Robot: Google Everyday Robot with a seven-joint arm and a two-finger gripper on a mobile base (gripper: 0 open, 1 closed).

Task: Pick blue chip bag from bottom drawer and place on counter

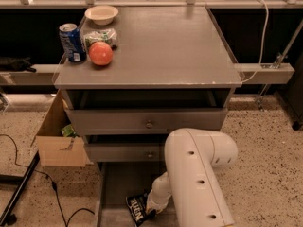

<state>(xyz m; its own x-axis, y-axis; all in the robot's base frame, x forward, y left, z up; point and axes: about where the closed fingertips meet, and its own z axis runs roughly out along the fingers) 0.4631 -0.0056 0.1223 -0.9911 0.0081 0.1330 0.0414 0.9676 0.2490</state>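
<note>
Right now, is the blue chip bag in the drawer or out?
In. The blue chip bag lies on the bottom drawer floor, the gripper right at it.

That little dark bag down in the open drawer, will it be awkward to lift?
Probably floppy: the chip bag looks crumpled, so it may buckle. It's small, so likely light. The gripper is down at it in the bottom drawer.

Grey is shown by the counter [161,46] and bottom drawer [118,183]; the white arm [152,208] is low in that drawer beside the dark-blue, white-lettered chip bag [137,208].
</note>
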